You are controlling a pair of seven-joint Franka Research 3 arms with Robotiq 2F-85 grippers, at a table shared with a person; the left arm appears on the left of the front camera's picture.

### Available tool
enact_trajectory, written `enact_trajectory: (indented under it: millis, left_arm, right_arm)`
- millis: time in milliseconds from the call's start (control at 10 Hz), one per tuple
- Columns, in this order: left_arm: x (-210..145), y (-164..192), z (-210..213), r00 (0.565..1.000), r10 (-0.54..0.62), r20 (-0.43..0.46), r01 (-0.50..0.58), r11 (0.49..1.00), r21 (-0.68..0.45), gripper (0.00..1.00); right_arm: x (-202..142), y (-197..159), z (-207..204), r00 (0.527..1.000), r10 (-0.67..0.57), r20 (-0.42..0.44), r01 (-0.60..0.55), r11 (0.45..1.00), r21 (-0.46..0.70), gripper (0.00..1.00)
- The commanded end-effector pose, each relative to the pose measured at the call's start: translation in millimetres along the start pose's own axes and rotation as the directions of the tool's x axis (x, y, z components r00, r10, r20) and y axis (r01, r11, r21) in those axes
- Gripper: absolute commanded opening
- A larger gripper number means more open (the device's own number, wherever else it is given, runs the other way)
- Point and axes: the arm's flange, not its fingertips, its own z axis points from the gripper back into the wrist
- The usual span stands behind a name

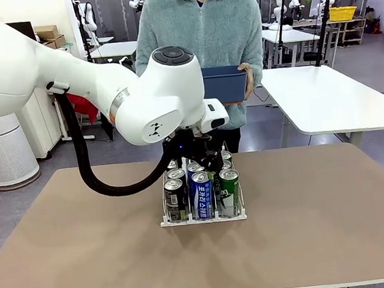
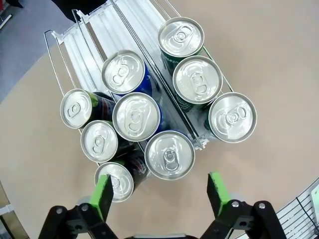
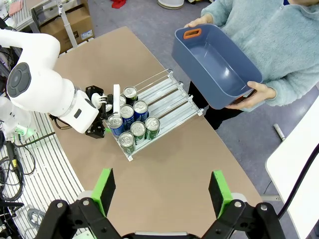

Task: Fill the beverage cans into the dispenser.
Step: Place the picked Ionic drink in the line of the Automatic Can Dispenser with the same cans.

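Hovering wide open and empty: left gripper (image 2: pixel 160 195) over cans (image 2: pixel 169 155) mid-frame, right gripper (image 3: pixel 162 193) at top-right edge. Looking rigid, smooth, slippery, dentable; gripping mid-body seeming safest.

Left arm (image 1: pixel 68 74): you see glossy white rounded casings, a grey round joint cap, an orange ring, a thick black cable looping below.
Right pincer (image 3: pixel 162 191): black body, green pads, small silver screws.
Person (image 1: pixel 197 33): pale teal fleece, long sleeves.
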Motion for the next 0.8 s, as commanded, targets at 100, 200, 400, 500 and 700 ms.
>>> enact_trajectory:
  millis: [100, 200, 400, 500, 700]
  left_arm:
    - [1, 0, -2, 1.0, 0.006, 0.003, -0.006, 1.0, -0.005, 1.0]
    - [1, 0, -2, 1.0, 0.006, 0.003, -0.006, 1.0, -0.005, 1.0]
    - [1, 0, -2, 1.0, 0.006, 0.003, -0.006, 1.0, -0.005, 1.0]
    - [0, 0, -1, 1.0, 0.0, -0.002, 0.0, 1.0, -0.001, 1.0]
    - [-3, 13, 31, 1.0, -0.008, 0.012, 0.009, 0.999, -0.042, 1.0]
  right_arm:
    - [1, 3, -1, 1.0, -0.014, 0.008, 0.014, 1.0, 0.0, 1.0]
    - [1, 3, -1, 1.0, -0.014, 0.008, 0.014, 1.0, 0.0, 1.0]
    - [1, 3, -1, 1.0, -0.014, 0.008, 0.014, 1.0, 0.0, 1.0]
    - [1, 3, -1, 1.0, -0.014, 0.008, 0.014, 1.0, 0.0, 1.0]
    - [1, 3, -1, 1.0, -0.014, 0.008, 0.014, 1.0, 0.0, 1.0]
